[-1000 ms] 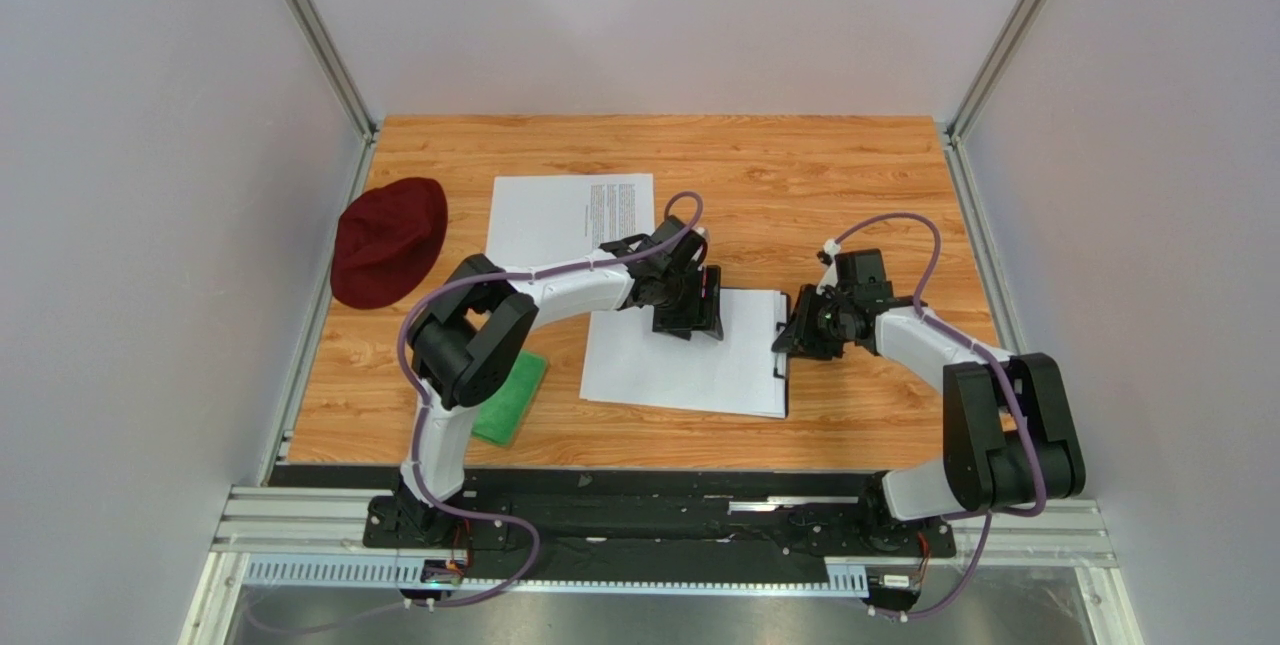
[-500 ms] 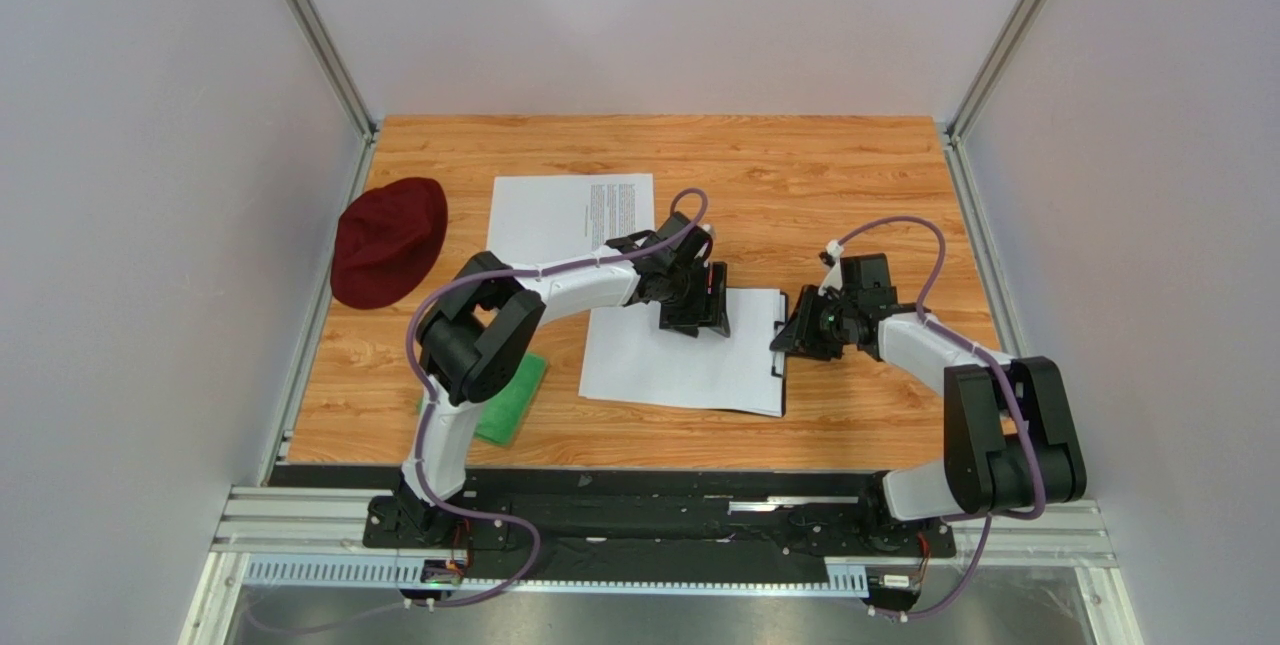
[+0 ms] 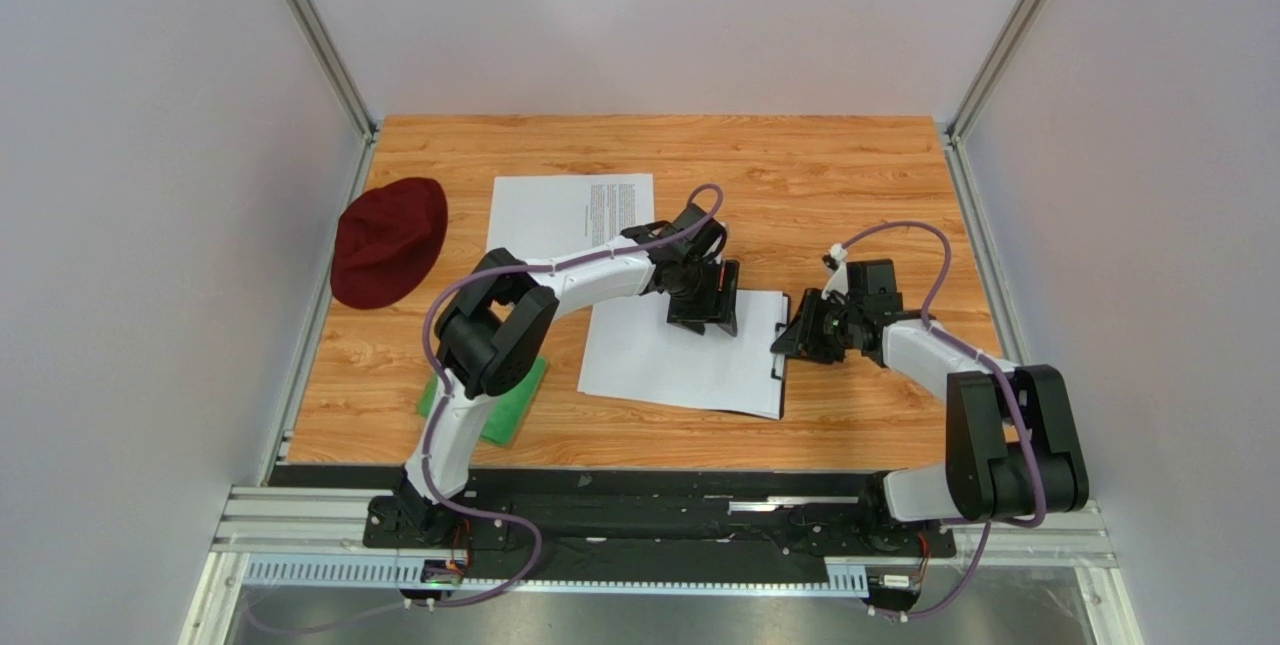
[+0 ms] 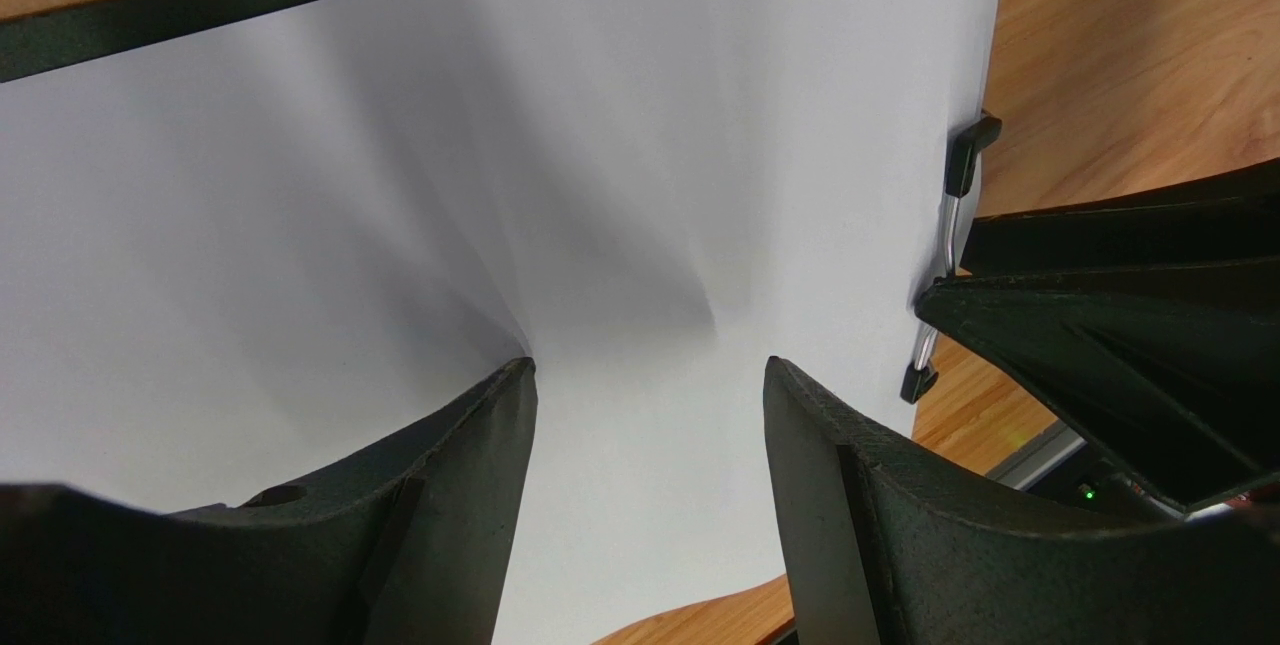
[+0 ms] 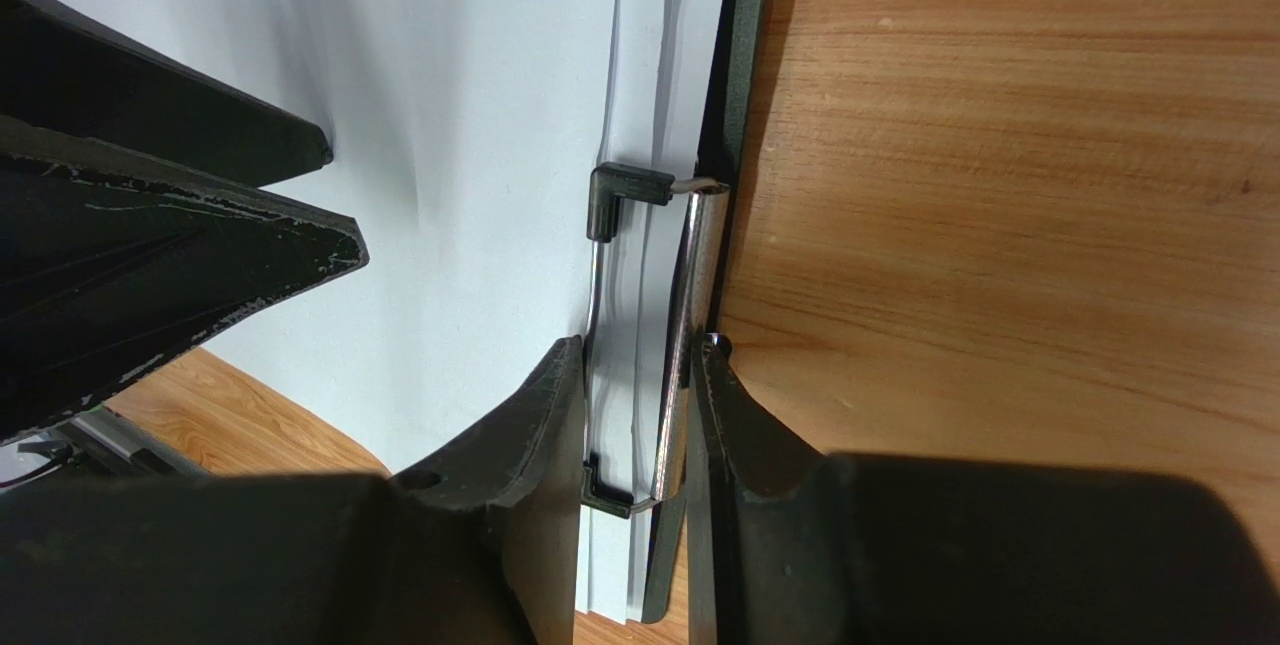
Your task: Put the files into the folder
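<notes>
**Status**
The left gripper [image 4: 646, 375] has its fingers apart, with both tips pressed down on the top sheet [image 4: 496, 150]. That sheet lies on the folder [image 5: 739, 75] near the middle of the bench [image 3: 812, 180]. The paper is puckered into a shallow ridge between the tips. The right gripper [image 5: 637, 348] is clamped on the wire clip [image 5: 679, 255] at the folder's right edge. A loose sheet [image 3: 564, 213] with a block of print lies on the bench just beyond the folder.

**Hazards**
- Creasing: if the left tips close or drag, the ridge between them is likely to fold into a lasting crease
- Misfeed: the sheet's edge lies at the clip. If the clip is not lifted enough, the edge may butt against it and buckle
- Slip: the wire is thin and rounded, so it may spring out of the right gripper
- Contact: the two grippers work close together at the clip

**Not determinable**
- Whether the clip is raised or flat, and whether the sheet's edge is under it
- How many sheets are stacked
- The folder itself, which is almost wholly covered, with only thin black edges showing
</notes>
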Controlling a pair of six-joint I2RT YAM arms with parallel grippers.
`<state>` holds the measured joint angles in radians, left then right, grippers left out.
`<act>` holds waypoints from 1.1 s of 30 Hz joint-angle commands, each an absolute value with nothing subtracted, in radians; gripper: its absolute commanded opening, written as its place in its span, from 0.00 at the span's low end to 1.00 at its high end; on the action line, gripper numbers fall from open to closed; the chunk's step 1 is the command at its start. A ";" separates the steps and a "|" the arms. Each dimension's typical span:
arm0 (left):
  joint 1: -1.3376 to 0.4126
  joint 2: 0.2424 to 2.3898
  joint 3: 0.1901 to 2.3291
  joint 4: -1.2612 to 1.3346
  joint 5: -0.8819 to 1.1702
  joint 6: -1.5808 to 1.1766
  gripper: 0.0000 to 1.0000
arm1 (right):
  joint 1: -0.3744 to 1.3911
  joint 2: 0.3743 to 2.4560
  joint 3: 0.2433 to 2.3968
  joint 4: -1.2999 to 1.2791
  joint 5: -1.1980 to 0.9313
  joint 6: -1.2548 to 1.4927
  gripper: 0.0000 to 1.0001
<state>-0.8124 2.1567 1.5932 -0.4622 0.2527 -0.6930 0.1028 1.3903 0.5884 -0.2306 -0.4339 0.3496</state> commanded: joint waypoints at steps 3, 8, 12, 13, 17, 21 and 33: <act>-0.828 2.249 1.597 -0.497 0.218 -0.638 0.67 | 0.117 1.370 0.623 -0.267 -0.538 0.301 0.00; -0.838 2.273 1.652 -0.514 0.221 -0.629 0.68 | 0.118 1.374 0.629 -0.272 -0.523 0.310 0.00; -0.841 2.219 1.634 -0.499 0.210 -0.612 0.71 | 0.118 1.368 0.617 -0.265 -0.508 0.321 0.00; -0.844 2.189 1.609 -0.468 0.230 -0.612 0.76 | 0.117 1.370 0.618 -0.271 -0.499 0.319 0.00; -0.845 2.048 1.507 -0.325 0.333 -0.647 0.81 | 0.117 1.376 0.640 -0.317 -0.460 0.314 0.00; -0.844 2.060 1.535 -0.285 0.419 -0.684 0.74 | 0.117 1.368 0.647 -0.344 -0.426 0.313 0.00; -0.842 2.209 1.565 -0.227 0.460 -0.782 0.68 | 0.117 1.365 0.641 -0.336 -0.429 0.304 0.00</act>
